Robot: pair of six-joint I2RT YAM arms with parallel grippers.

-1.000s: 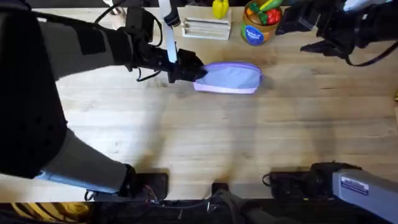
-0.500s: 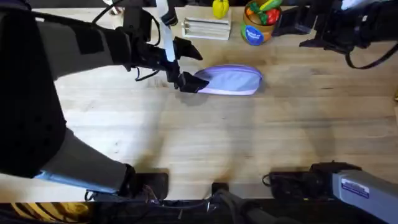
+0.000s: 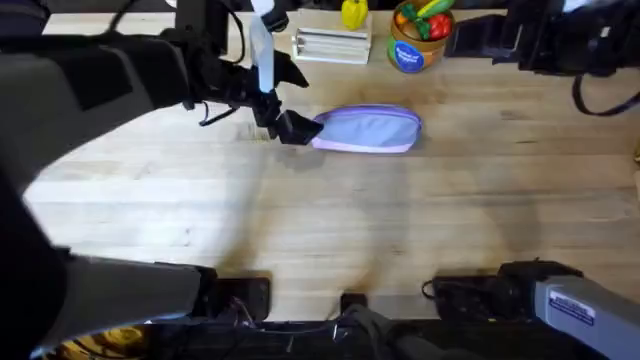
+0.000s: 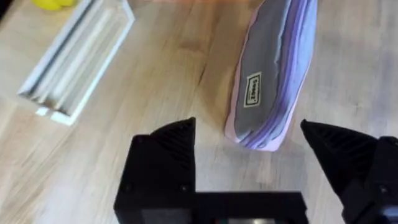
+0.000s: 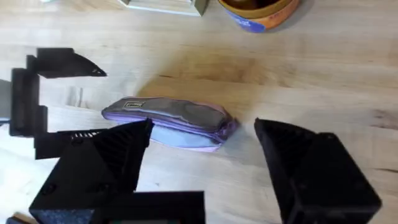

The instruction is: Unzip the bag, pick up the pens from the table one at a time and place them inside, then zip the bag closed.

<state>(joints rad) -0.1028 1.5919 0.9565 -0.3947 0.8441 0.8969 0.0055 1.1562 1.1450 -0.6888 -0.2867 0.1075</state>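
Left tool (image 4: 249, 140) spread beside bag (image 3: 370, 130) end, label (image 4: 252, 89) seen from wrist, right tool (image 5: 202, 146) spread.

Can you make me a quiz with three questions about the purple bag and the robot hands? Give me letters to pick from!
1. Where is the bag lying?
A. on the wooden table
B. inside the orange tub
C. up in the air in a gripper

2. What colour is the bag?
A. bright green
B. lavender purple
C. red

3. How are the fingers of the left gripper?
A. shut tight on the bag
B. spread open at the bag's end
C. shut on a pen

Answers:
1 A, the bag rests flat on the wood planks.
2 B, its side is soft purple with a purple zip on top.
3 B, in the left wrist view the two dark fingers stand apart with the bag's tip between them, untouched.
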